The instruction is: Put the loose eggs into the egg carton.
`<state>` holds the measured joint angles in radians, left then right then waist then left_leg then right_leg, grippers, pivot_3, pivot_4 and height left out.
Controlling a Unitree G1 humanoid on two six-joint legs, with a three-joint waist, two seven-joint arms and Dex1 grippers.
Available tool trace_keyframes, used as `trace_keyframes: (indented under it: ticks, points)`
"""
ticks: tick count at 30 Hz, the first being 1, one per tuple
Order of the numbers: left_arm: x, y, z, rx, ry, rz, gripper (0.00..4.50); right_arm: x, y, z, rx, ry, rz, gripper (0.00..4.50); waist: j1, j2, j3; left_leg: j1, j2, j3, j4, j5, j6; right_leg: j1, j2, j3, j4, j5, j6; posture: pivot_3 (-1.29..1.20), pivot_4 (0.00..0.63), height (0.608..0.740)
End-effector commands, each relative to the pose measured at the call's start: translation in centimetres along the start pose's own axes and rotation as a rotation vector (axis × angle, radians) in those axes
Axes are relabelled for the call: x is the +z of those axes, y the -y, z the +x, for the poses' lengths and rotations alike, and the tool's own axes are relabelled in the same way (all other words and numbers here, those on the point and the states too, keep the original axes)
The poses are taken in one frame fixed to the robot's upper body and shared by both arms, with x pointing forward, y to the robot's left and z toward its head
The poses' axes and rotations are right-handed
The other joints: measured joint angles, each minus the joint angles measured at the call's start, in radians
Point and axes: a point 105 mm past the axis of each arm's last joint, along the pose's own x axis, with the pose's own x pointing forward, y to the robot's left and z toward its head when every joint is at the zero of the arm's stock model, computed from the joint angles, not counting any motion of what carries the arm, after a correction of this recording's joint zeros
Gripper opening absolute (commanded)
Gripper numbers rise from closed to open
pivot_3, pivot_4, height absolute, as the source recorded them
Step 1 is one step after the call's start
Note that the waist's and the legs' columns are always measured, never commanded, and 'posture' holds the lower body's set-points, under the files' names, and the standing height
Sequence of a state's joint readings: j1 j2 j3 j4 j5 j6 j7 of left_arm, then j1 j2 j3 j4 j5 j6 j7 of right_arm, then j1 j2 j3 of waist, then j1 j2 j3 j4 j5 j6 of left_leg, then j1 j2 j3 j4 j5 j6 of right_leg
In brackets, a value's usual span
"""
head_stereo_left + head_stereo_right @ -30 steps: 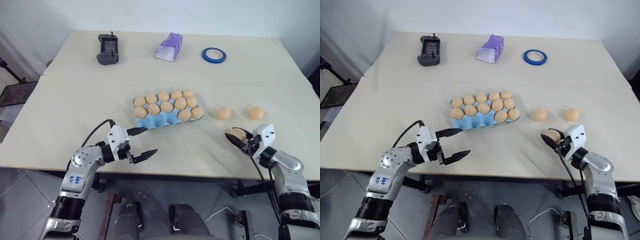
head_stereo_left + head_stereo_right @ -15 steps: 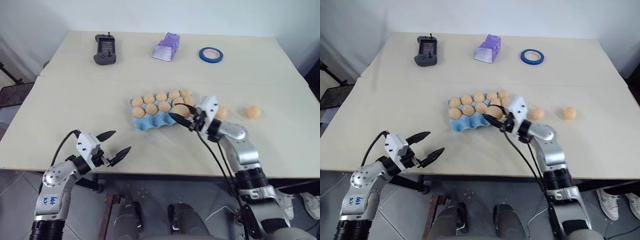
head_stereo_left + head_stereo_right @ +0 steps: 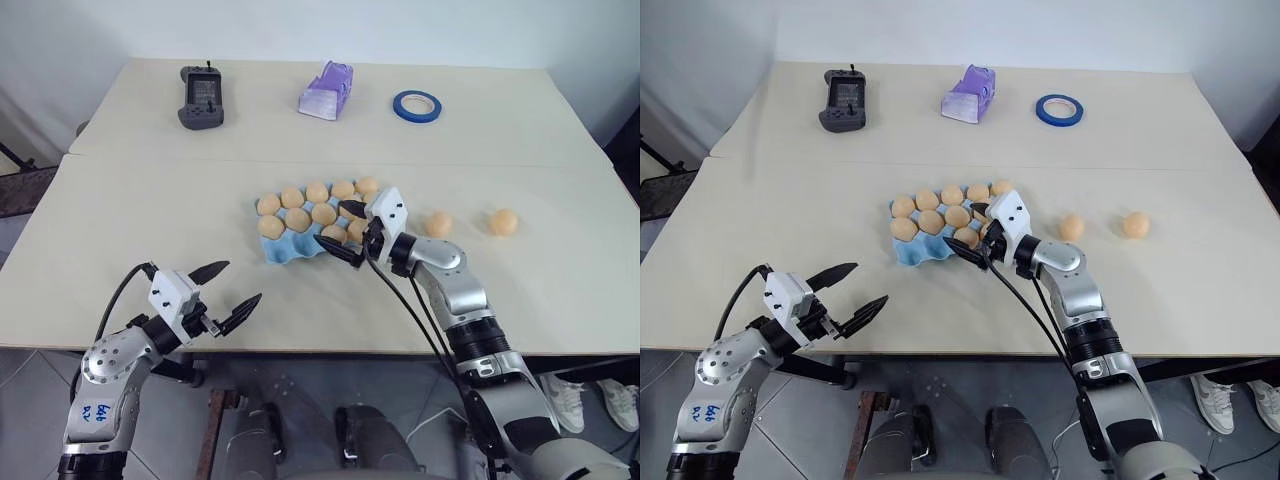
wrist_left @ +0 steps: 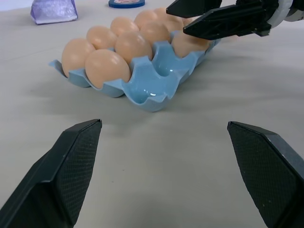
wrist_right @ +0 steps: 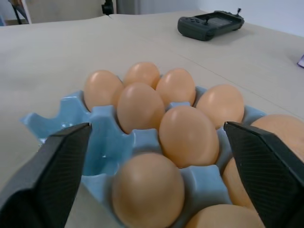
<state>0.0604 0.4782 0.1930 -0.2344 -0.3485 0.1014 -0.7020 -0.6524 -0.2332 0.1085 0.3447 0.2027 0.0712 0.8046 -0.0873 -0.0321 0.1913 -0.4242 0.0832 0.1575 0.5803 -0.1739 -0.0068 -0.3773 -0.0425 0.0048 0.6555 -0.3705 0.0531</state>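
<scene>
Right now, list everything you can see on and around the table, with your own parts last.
table: one, pale beige, under everything
egg carton: one, light blue, middle of the table
eggs in the carton: at least ten, orange-tan, filling the back and middle rows, three in the front row; the right gripper hides part
loose eggs: two, orange-tan, on the table right of the carton
handheld controller: one, black, far left
tissue pack: one, purple-white, far middle
tape roll: one, blue, far right of the pack
left gripper: one, black, open, above the near left edge
right gripper: one, black, open, over the carton's right end
</scene>
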Motion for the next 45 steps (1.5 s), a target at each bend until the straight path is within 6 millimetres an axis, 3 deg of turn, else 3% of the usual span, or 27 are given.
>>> trace_keyframes:
  ticks: [1, 4, 10, 15, 20, 22, 27, 32, 35, 42, 45]
  points:
    - [1.2, 0.3, 0.1, -0.014, 0.036, 0.023, 4.5, 2.6, 0.1, -1.3, 0.013, 0.095, -0.032, 4.47, 0.001, 0.0, 0.0, 0.0, 0.0, 0.0, 0.0, 0.0, 0.0, 0.0, 0.0, 0.0, 0.0, 0.0, 0.0, 0.0, 0.15, 0.74]
    - [1.3, 0.6, 0.6, -0.05, 0.036, 0.027, 4.5, 3.0, 0.1, -3.1, 0.006, 0.129, -0.029, 4.47, 0.006, 0.0, 0.0, 0.0, 0.0, 0.0, 0.0, 0.0, 0.0, 0.001, -0.001, 0.0, 0.0, 0.0, 0.0, 0.0, 0.15, 0.74]
    - [2.1, 1.0, 2.2, -0.125, 0.049, 0.029, 4.5, 1.5, 2.2, -9.7, -0.194, 0.091, -0.038, 4.47, 0.023, 0.0, 0.0, 0.0, -0.001, 0.0, -0.001, -0.001, 0.0, 0.001, -0.002, 0.0, -0.003, 0.0, 0.0, 0.0, 0.15, 0.74]
    - [1.7, 1.3, 2.9, -0.167, 0.04, 0.013, 4.5, 0.3, 4.5, -16.6, -0.458, 0.022, -0.064, 4.47, 0.012, 0.0, 0.0, 0.0, -0.001, 0.0, -0.001, -0.001, 0.0, 0.001, 0.0, 0.0, -0.002, 0.0, 0.0, 0.0, 0.15, 0.74]
    - [2.1, 1.0, 3.9, -0.168, 0.068, 0.029, 4.5, -1.6, 5.1, -22.6, -0.718, -0.047, -0.083, 4.47, 0.006, 0.0, 0.0, 0.001, -0.001, -0.001, 0.001, 0.0, 0.001, 0.002, 0.0, 0.001, -0.002, 0.0, 0.0, 0.0, 0.15, 0.74]
    - [2.2, 1.1, 4.2, -0.174, 0.079, 0.03, 4.5, -2.0, 4.8, -23.9, -0.794, -0.067, -0.089, 4.47, 0.006, 0.0, 0.0, 0.001, -0.001, -0.001, 0.001, 0.0, 0.001, 0.003, 0.0, 0.001, -0.002, 0.001, 0.001, 0.0, 0.15, 0.74]
    - [1.9, 2.0, 5.0, -0.24, 0.077, 0.03, 4.5, -3.0, 4.1, -25.2, -0.912, -0.081, -0.081, 4.47, 0.002, 0.0, 0.0, 0.001, -0.001, 0.0, 0.002, 0.0, 0.0, 0.003, 0.0, 0.001, -0.002, 0.001, 0.001, 0.0, 0.15, 0.74]
    - [2.4, 2.3, 6.4, -0.308, 0.096, 0.029, 4.5, -3.0, 5.3, -24.3, -0.949, -0.075, -0.092, 4.47, 0.003, 0.0, 0.0, 0.002, -0.001, 0.0, 0.003, 0.0, 0.0, 0.003, 0.0, 0.001, -0.001, 0.001, 0.002, 0.0, 0.15, 0.74]
    - [2.7, 2.6, 7.0, -0.338, 0.113, 0.035, 4.5, -2.8, 7.0, -24.1, -0.97, -0.089, -0.112, 4.47, 0.004, 0.0, 0.0, 0.002, -0.002, 0.0, 0.003, 0.0, 0.0, 0.003, 0.0, 0.002, -0.001, 0.002, 0.003, 0.0, 0.15, 0.74]
    - [2.5, 4.2, 7.4, -0.413, 0.133, 0.037, 4.5, -2.6, 13.3, -23.6, -1.01, -0.156, -0.098, 4.47, 0.003, 0.001, 0.0, 0.002, -0.002, 0.001, 0.003, 0.001, 0.001, 0.003, 0.0, 0.002, -0.001, 0.002, 0.003, 0.0, 0.15, 0.74]
    - [2.7, 4.5, 7.5, -0.418, 0.139, 0.041, 4.5, -2.9, 14.8, -23.1, -1.012, -0.172, -0.075, 4.47, 0.004, 0.001, 0.0, 0.002, -0.002, 0.0, 0.003, 0.004, 0.003, 0.003, 0.001, 0.002, -0.001, 0.002, 0.003, 0.0, 0.15, 0.74]
